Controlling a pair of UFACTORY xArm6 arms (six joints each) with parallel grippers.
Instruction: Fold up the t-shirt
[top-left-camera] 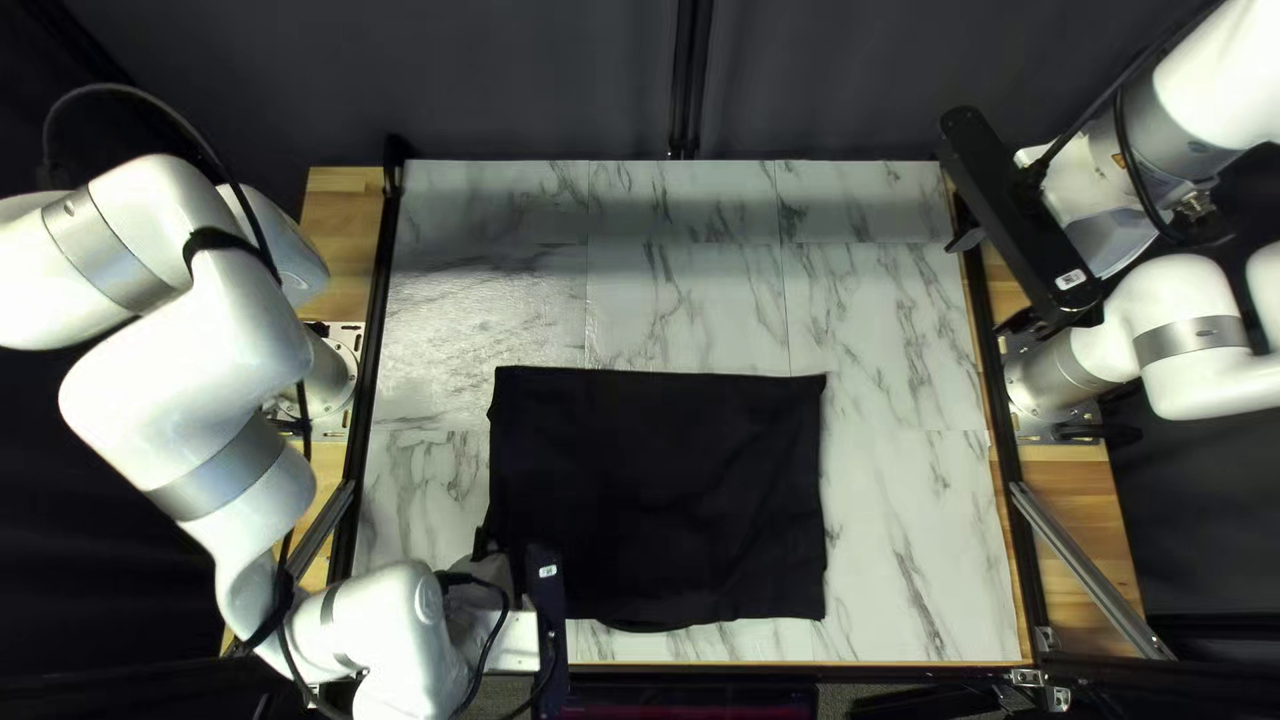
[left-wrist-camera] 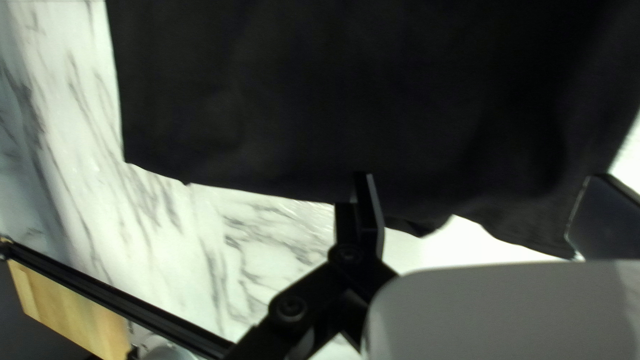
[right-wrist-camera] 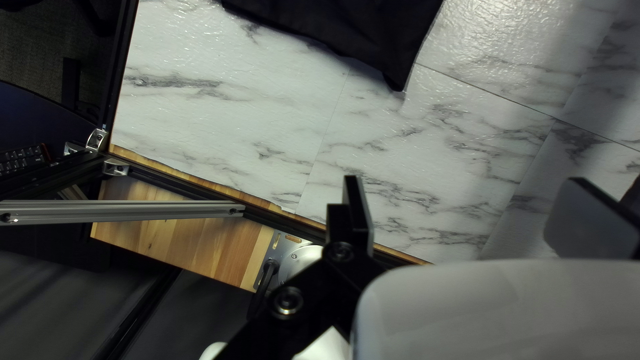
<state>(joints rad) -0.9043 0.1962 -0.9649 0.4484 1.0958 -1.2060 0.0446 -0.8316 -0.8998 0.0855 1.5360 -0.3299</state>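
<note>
The black t-shirt (top-left-camera: 660,494) lies flat as a near-rectangle on the table, with a small curved bit showing at its near edge. At its near left corner in the top left view is my left gripper (top-left-camera: 488,547). In the left wrist view the t-shirt (left-wrist-camera: 347,100) spreads ahead of the open left gripper (left-wrist-camera: 479,200), its wavy edge passing between the separated fingers. My right gripper (top-left-camera: 966,240) is by the table's far right side, away from the cloth. The right wrist view shows this gripper (right-wrist-camera: 467,203) open, nothing between its fingers, and a t-shirt corner (right-wrist-camera: 393,60) farther ahead.
Marble-patterned tabletop (top-left-camera: 907,534) surrounds the cloth. Black rails (top-left-camera: 378,347) run along the table's sides, with wooden strips (top-left-camera: 340,254) outside them. A metal brace (top-left-camera: 1087,567) slants at the near right. My left arm reaches over the near left corner.
</note>
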